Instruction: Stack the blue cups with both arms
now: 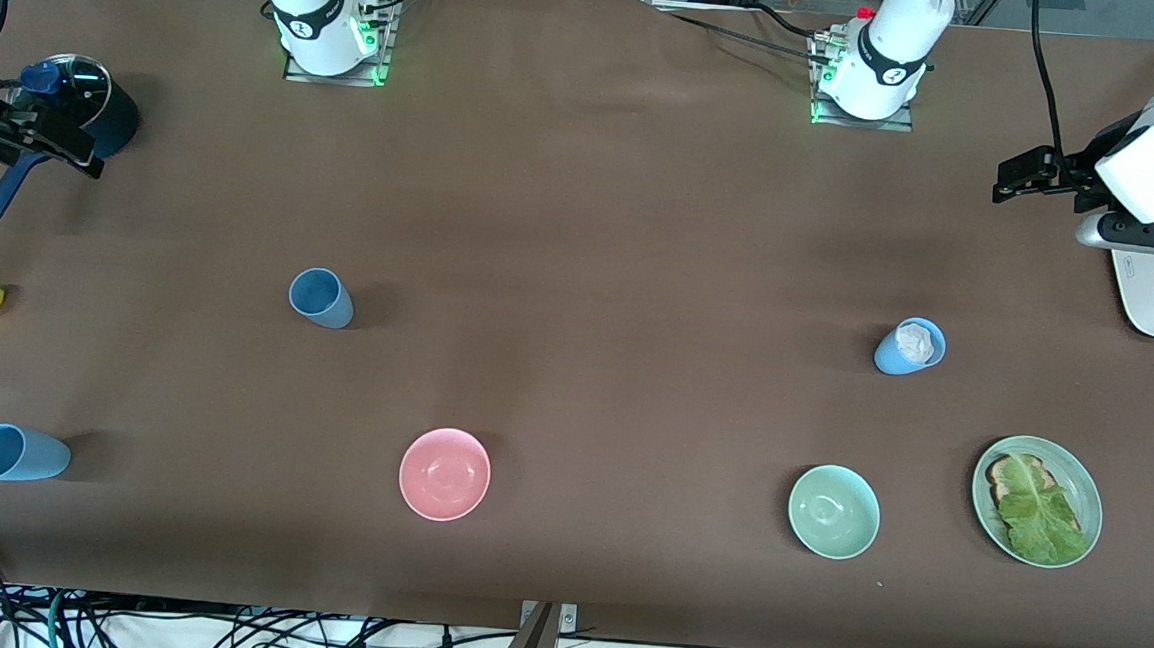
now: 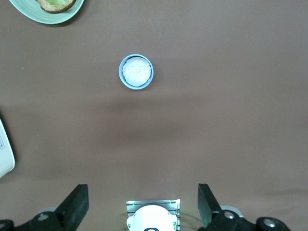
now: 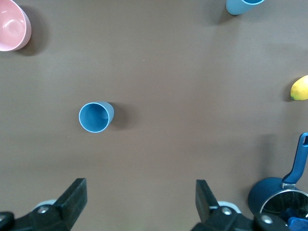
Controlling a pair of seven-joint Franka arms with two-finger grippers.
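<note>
Left gripper (image 2: pixel 143 204) and right gripper (image 3: pixel 140 202) seen wide open, empty; third matte blue plastic tumbler (image 1: pixel 16 453) shown whole in front view only.

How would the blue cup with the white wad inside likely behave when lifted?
The blue cup stands upright, so it probably lifts steadily. It looks like thin plastic, likely light. The white wad sits loose inside and might fall out if the cup tips.
</note>
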